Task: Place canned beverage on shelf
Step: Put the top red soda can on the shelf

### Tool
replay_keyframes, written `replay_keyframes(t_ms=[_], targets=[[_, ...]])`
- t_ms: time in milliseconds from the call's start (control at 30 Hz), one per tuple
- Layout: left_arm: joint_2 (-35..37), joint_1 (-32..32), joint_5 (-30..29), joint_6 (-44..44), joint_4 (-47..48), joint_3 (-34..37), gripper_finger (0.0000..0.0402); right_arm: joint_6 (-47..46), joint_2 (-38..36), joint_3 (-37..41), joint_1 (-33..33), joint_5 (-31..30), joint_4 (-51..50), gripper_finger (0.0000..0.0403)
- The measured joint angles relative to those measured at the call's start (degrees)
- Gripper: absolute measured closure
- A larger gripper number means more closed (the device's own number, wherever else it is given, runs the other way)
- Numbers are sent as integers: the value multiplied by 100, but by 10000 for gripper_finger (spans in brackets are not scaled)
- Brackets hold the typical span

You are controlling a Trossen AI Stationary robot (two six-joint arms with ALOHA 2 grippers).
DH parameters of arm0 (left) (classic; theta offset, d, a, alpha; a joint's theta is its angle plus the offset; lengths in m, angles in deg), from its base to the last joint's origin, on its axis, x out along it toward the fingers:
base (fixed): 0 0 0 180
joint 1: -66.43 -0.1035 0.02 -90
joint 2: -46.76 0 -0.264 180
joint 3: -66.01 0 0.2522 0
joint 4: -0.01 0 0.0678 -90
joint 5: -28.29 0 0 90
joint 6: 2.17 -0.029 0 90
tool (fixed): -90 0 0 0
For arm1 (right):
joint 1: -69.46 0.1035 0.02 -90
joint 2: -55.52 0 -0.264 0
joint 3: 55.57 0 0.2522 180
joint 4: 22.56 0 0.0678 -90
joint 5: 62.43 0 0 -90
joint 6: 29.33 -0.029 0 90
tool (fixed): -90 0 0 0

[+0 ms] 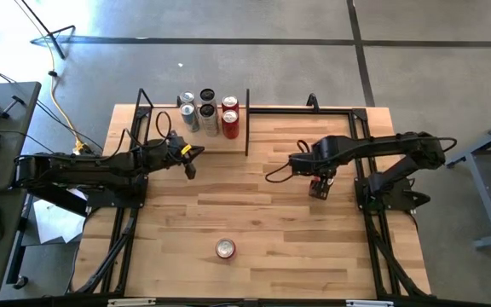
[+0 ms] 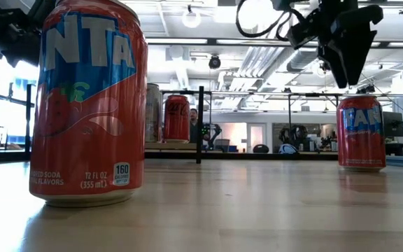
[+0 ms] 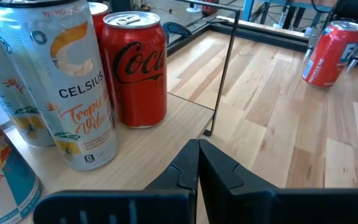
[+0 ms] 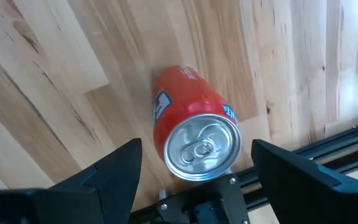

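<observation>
Your right gripper (image 4: 194, 165) hangs above an upright red Fanta can (image 4: 194, 134) toward the right edge of the tabletop (image 1: 271, 205), fingers spread wide on either side and not yet touching it, so this can is still to be grasped and carried. The shelf (image 1: 177, 141) sits at the tabletop's far edge, left of centre, and already carries a cluster of cans (image 1: 208, 112): a Celsius can (image 3: 73, 87), a red Coca-Cola can (image 3: 134, 65) and others, all standing. Your left gripper (image 3: 197, 162) waits just in front of the shelf with its fingers pressed together, holding nothing. Another Fanta can (image 1: 225, 248) stands alone near the tabletop's front edge, also left to place. I judge the task partly done.
</observation>
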Motion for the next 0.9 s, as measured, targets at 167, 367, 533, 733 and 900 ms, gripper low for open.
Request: replay_keyframes(t_ms=[167, 367, 533, 733, 900], targets=[[0, 0, 0, 0, 70, 0, 401, 23, -3, 335, 6, 15, 20, 114], [0, 0, -1, -31, 85, 0, 401, 160, -35, 991, 2, -244, 398, 114], [0, 0, -2, -33, 83, 0, 401, 234, -35, 1165, -5, -457, 689, 114], [0, 0, 0, -35, 83, 0, 401, 52, -3, 837, 40, 14, 951, 144], [0, 0, -1, -42, 62, 0, 401, -127, 13, 591, 194, 239, 1301, 173]])
